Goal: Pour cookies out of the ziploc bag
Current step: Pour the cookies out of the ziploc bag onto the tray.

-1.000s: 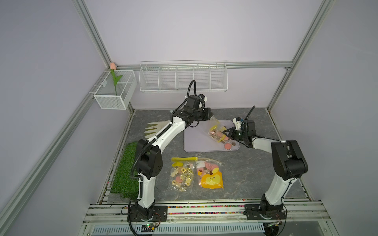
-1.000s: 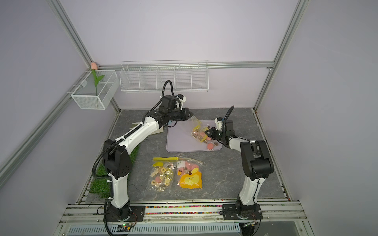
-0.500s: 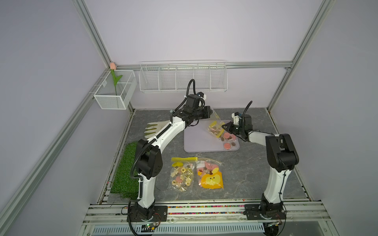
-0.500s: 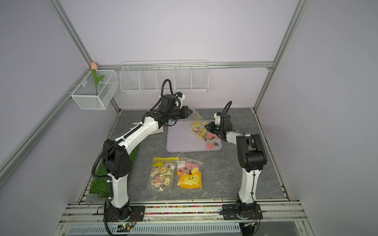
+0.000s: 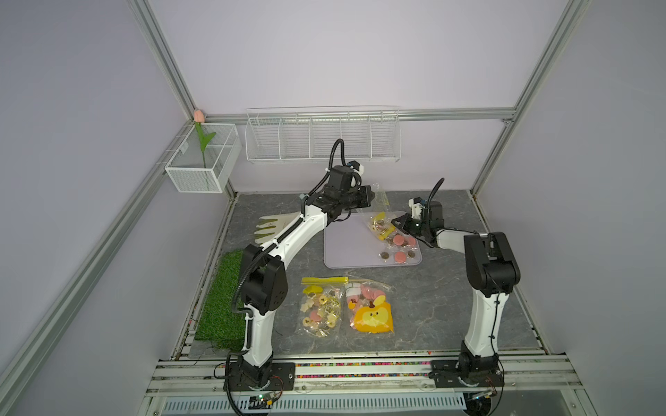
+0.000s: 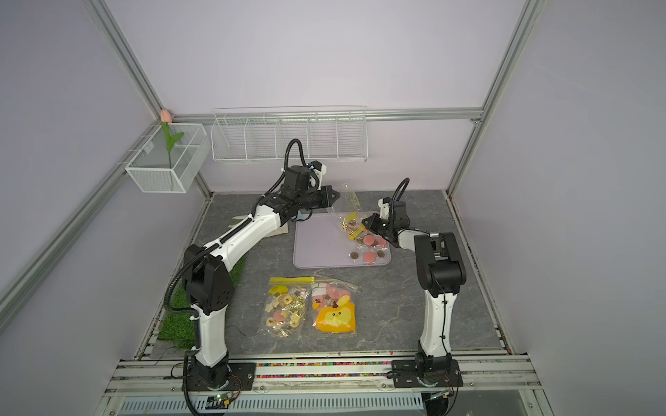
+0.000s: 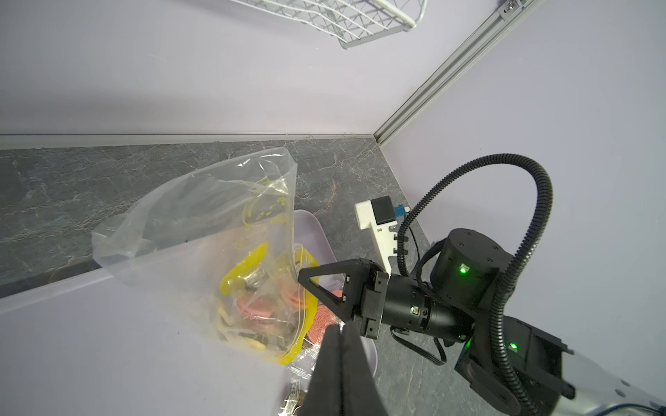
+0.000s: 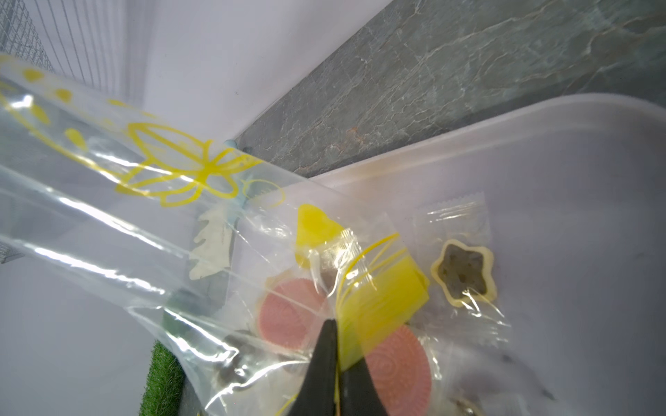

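Observation:
The clear ziploc bag with yellow print stands tilted over the lilac tray, its closed end up and its yellow zip edge down. My right gripper is shut on that zip edge. Cookies, pink discs and brown pieces, lie loose on the tray by the bag's mouth, among them a wrapped star. More cookies stay inside the bag. My left gripper hovers beside the bag's raised end, jaws shut with nothing seen between them.
Two other filled bags lie on the grey floor in front of the tray. A green turf mat and a cream glove shape sit at the left. Wire baskets hang on the back wall.
My right gripper has moved towards the back wall with the zip edge, its forearm folding in. The bag now stands steeper. The left gripper has barely shifted.

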